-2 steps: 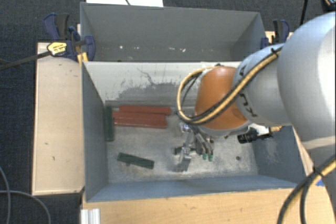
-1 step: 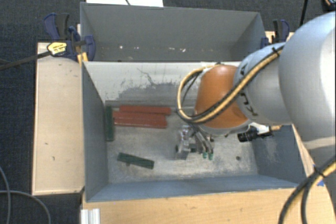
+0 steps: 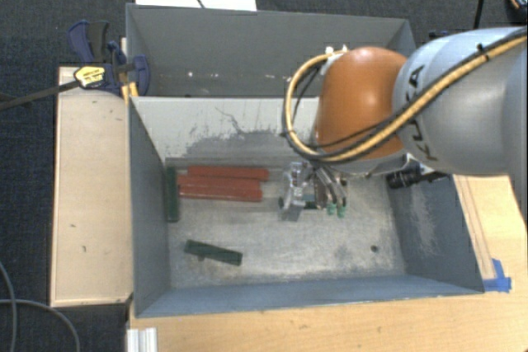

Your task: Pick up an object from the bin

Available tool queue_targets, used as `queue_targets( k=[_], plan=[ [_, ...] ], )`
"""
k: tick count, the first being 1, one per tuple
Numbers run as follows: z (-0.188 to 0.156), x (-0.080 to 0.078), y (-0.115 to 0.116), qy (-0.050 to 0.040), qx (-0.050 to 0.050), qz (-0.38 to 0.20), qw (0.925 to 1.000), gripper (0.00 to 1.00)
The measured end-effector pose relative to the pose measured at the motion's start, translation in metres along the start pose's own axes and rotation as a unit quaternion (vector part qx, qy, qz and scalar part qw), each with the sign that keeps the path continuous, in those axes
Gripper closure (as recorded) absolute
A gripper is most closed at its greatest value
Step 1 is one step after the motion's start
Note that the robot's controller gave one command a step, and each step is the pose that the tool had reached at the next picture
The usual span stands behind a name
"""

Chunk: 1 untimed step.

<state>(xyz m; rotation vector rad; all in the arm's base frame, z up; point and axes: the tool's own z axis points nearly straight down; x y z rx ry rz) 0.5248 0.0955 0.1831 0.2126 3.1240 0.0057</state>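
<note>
My gripper [image 3: 294,208] reaches down near the middle of the bin, its metal fingers close above the floor, just right of a long red-brown block [image 3: 221,183]. Nothing shows between the fingers. A small green bit [image 3: 337,211] sits at the gripper's right side; I cannot tell whether it is a loose thing or a part of the hand. A dark green bar [image 3: 171,195] stands upright along the left wall, next to the red-brown block's left end.
Another dark green flat bar [image 3: 213,252] lies on the floor toward the front left. The arm with its orange cover and cables hangs over the bin's right half, hiding the floor below it.
</note>
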Motion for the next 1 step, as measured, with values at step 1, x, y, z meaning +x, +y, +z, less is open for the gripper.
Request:
queue_targets(
  k=[1],
  plan=[
    [-0.0618,-0.0109,-0.0498,0.0000,0.002,-0.003,1.0000,1.00]
  ],
)
